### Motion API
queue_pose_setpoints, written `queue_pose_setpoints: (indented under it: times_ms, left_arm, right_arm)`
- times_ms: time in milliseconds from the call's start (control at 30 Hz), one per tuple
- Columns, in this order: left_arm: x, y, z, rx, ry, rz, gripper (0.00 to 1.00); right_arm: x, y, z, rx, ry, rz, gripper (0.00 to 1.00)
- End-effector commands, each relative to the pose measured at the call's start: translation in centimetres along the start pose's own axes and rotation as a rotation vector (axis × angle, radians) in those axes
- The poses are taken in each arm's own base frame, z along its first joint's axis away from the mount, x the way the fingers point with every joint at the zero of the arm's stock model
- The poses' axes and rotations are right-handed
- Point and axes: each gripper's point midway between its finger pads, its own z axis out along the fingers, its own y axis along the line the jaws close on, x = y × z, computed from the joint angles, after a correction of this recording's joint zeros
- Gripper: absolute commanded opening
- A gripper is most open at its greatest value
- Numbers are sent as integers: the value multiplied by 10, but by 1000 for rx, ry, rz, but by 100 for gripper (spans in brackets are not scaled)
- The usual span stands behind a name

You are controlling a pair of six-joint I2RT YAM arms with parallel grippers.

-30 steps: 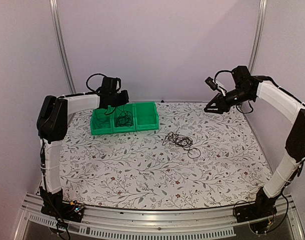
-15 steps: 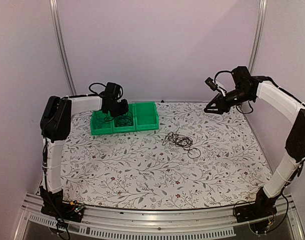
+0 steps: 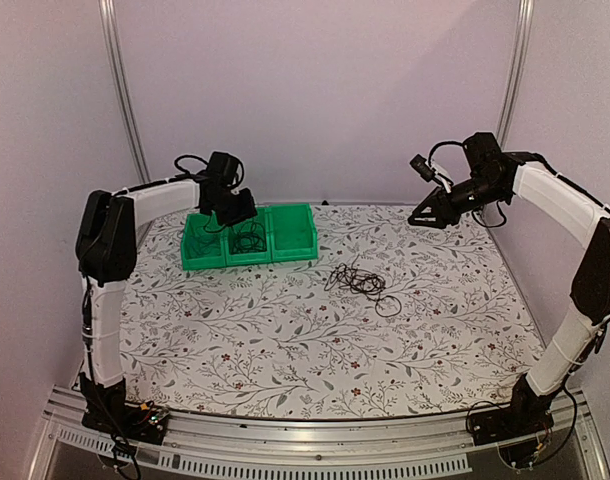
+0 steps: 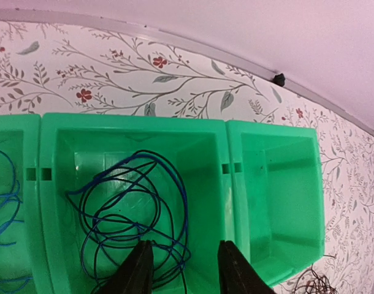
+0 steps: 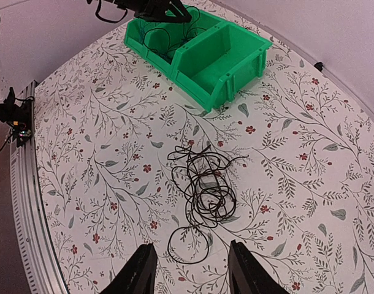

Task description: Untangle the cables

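A black tangle of cables [image 3: 360, 283] [image 5: 202, 184] lies on the floral table right of centre. Another coil of dark and blue cable [image 4: 129, 208] [image 3: 248, 240] rests loose in the middle compartment of the green bin row [image 3: 295, 247]. A thin blue cable [image 4: 3, 202] lies in the left compartment. My left gripper [image 4: 184, 272] [image 3: 240, 207] hovers over the middle compartment, open, its left finger above the coil and nothing between the fingers. My right gripper [image 5: 192, 269] [image 3: 422, 215] hangs high at the back right, open and empty, well above the tangle.
The right compartment [image 4: 279, 184] of the green bins [image 5: 230, 67] holds nothing. The bins stand at the table's back left near the wall. A small black knob [image 4: 279, 79] sits at the wall's foot. A metal rail [image 3: 315, 440] runs along the near edge.
My left gripper dipped toward the middle compartment, opened and let the coil go, then rose a little. The right arm and the table tangle have not moved.
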Motion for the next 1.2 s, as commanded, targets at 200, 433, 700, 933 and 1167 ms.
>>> queue_pose_setpoints:
  times_ms: [200, 433, 700, 933, 1167]
  left_arm:
    - [-7, -12, -102, 12, -93, -16, 49]
    - [50, 7, -100, -28, 29, -54, 47]
    - [53, 15, -76, -57, 49, -57, 32]
    - [28, -26, -67, 54, 9, 4, 29]
    - [36, -132, -96, 389, -63, 298, 36]
  right_arm:
    - [-11, -1, -1, 4, -20, -20, 44]
    - [-11, 1, 5, -7, -13, -25, 44]
    - [-11, 4, 10, -15, -1, -35, 44]
    - [4, 3, 16, -18, 42, -32, 46]
    - [52, -19, 57, -48, 189, 78, 48]
